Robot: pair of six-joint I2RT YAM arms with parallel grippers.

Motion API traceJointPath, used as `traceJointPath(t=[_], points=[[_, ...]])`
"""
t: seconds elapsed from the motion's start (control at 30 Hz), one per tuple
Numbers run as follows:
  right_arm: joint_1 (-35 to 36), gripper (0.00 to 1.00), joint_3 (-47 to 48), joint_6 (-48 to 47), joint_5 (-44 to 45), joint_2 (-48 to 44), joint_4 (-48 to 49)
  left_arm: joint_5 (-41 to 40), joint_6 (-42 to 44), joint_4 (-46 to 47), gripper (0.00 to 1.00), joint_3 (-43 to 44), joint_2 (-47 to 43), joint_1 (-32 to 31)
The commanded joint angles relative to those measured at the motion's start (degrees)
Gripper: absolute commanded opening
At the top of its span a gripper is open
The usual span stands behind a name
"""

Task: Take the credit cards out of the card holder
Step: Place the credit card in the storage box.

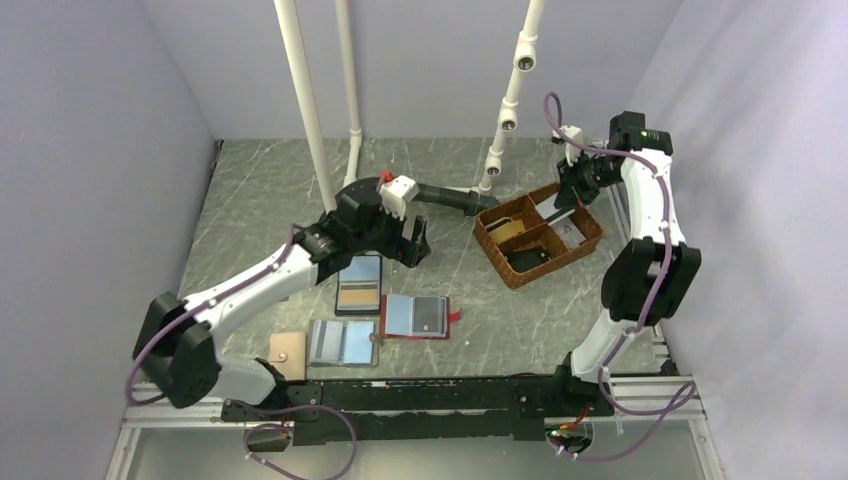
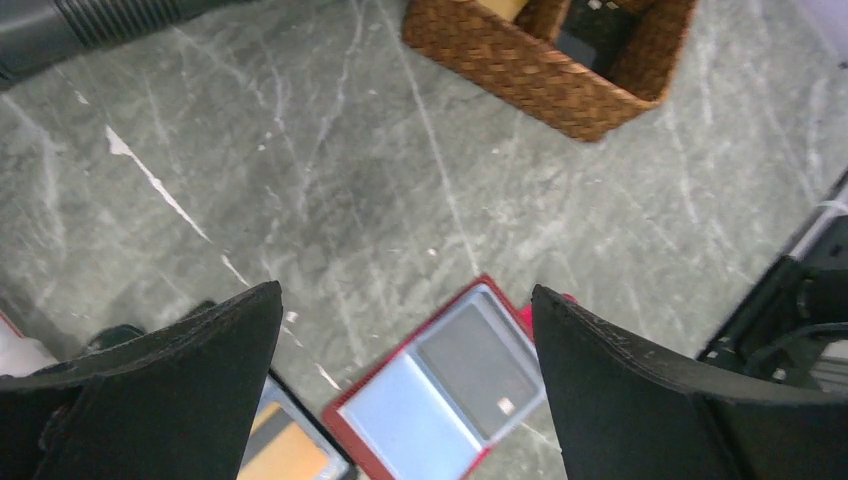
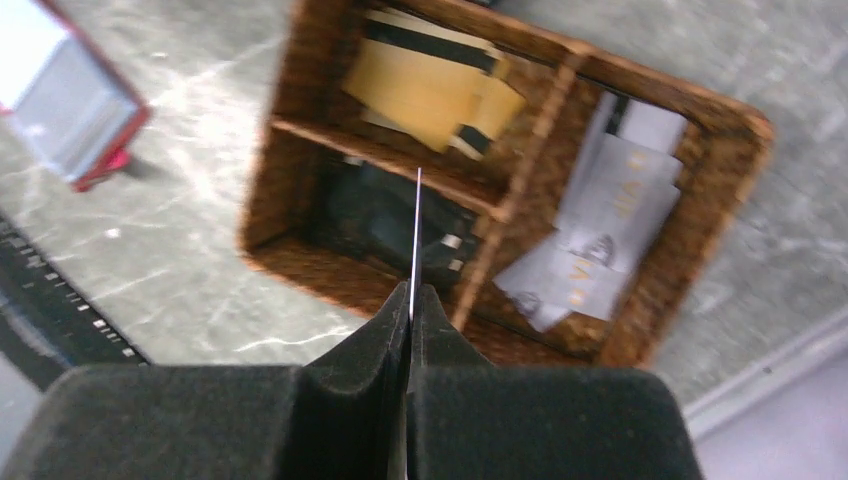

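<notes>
Right gripper pinches a thin credit card, likely stiff and slippery, by its edge above the basket. Left gripper, spread wide, hovers near the red card holder, which lies open by the tabletop's near edge.

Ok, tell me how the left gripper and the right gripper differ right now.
The left gripper stands wide open and empty; the right gripper is shut on a thin card seen edge-on. The left hangs near the red card holder; the right over the wicker basket. Both are black.
</notes>
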Motion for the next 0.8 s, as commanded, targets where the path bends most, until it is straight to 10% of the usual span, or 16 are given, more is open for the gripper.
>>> traceJointPath(t=[0.0,0.43,0.77], points=[[-1.6,0.0,4.3,4.7,12.3,5.8,5.9,3.6,7.1,-4.0,0.99,8.2,6.6,3.4],[-1.5,0.0,8.2,0.3,20.6,16.2,7.5,6.3,4.7,-5.6,0.99,18.7,19.1,7.1],[-1.3,0.51,8.1,15.2,32.2,14.9,21.5,8.1,-1.5,-12.2,1.0,19.4,16.0,7.2]])
